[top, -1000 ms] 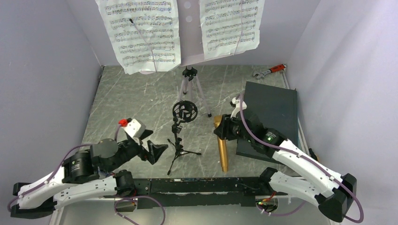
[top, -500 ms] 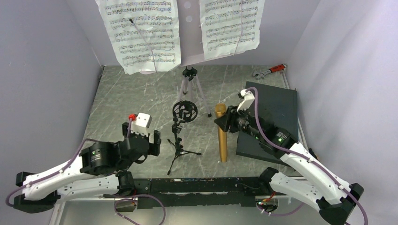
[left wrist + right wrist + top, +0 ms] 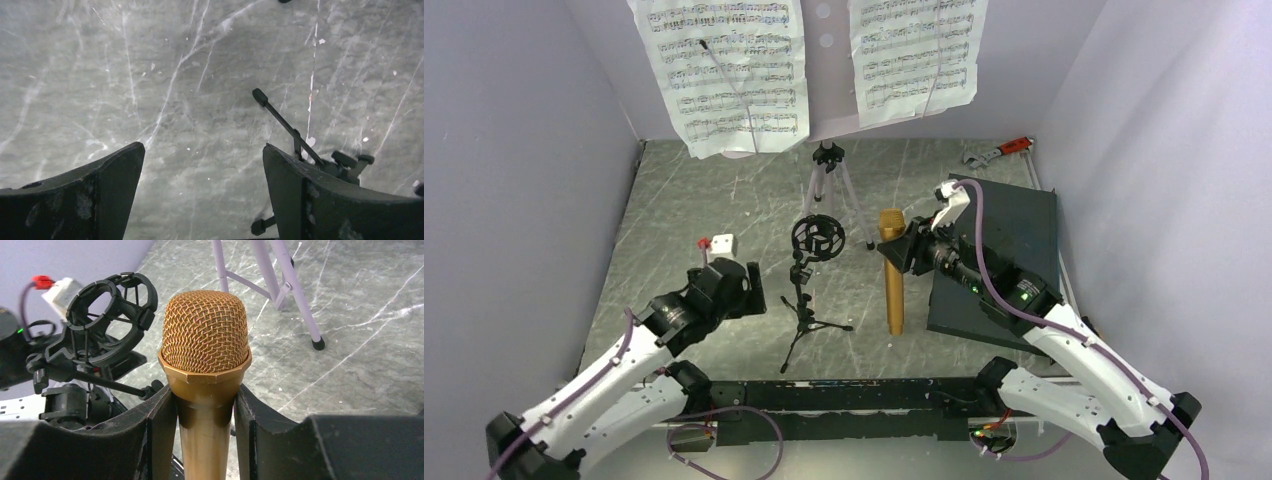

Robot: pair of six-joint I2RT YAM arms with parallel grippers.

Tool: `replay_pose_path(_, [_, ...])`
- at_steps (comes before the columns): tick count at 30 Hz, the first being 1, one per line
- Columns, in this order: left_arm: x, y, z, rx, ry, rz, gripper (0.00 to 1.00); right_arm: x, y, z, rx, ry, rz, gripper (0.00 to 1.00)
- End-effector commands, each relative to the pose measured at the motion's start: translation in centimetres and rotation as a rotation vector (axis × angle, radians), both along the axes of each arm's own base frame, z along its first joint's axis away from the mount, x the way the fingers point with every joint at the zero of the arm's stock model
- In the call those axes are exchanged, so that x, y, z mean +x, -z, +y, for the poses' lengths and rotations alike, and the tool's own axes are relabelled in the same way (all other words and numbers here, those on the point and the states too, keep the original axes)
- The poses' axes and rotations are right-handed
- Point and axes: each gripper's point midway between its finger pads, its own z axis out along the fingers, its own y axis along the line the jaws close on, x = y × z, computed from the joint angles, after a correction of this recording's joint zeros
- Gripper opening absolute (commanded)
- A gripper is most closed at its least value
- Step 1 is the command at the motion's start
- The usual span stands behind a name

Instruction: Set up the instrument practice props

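Music sheets (image 3: 724, 80), tops beyond frame

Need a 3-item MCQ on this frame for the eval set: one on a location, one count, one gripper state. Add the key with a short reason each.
1. Where does the red-handled wrench lie on the table?
A) far right corner, beyond the dark slab
B) near left corner
C) centre

2. How many music sheets hang on the music stand?
A) one
B) two
C) three

3. The right gripper is:
A) open and empty
B) shut on the gold microphone
C) shut on the wrench

Key:
1 A: the top view shows it at the back right, past the slab.
2 B: one sheet hangs on each side of the desk.
3 B: the right wrist view shows both fingers pressed on the body just below the grille.
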Motion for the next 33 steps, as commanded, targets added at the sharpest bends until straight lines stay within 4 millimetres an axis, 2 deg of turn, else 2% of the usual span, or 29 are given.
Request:
replay_pose_path(1, [2.5, 0.6, -2.7, -0.227, 0.094, 0.008, 0.94, 0.2, -4.9, 0.3, 0.083, -0.018, -0.119, 0.00])
replay_pose_path(3, [4.2, 1.3, -2.1, -0.281, 0.069, 0.018, 0.94, 0.3, -5.8, 0.2, 0.091, -0.011, -0.141, 0.00])
replay_pose_path(4, [4.6, 1.4, -2.4, -0.316, 0.087, 0.025, 0.94, 0.3, -6.3, 0.1, 0.095, -0.010, -0.152, 0.00])
replay_pose_path(8, [7.9, 0.9, -0.5, -0.439, 0.041, -0.010, 0.94, 0.3, -9.8, -0.1, 0.141, -0.008, -0.246, 0.00])
replay_pose_path(11, [10.1, -0.7, 1.3, -0.509, 0.012, -0.068, 0.94, 0.2, -12.9, 0.0, 0.192, -0.021, -0.330, 0.00])
replay_pose_path(16, [12.8, -4.4, 5.6, -0.539, -0.074, -0.195, 0.94, 0.1, -17.9, 0.4, 0.284, -0.044, -0.493, 0.00])
replay_pose_path(20, [13.7, -7.8, 7.5, -0.483, -0.089, -0.303, 0.94, -0.3, -22.1, 0.6, 0.348, -0.067, -0.650, 0.00])
replay_pose_path(24, [13.6, -9.8, 8.0, -0.433, -0.080, -0.365, 0.94, -0.1, -25.3, 1.4, 0.394, -0.087, -0.772, 0.00])
replay_pose_path(29, [13.3, -9.9, 8.7, -0.365, -0.082, -0.369, 0.94, -0.8, -27.5, 3.1, 0.469, -0.178, -0.858, 0.00])
replay_pose_path(33, [12.9, -11.2, 9.0, -0.252, -0.011, -0.400, 0.94, -0.8, -28.1, 5.0, 0.486, -0.264, -0.885, 0.00])
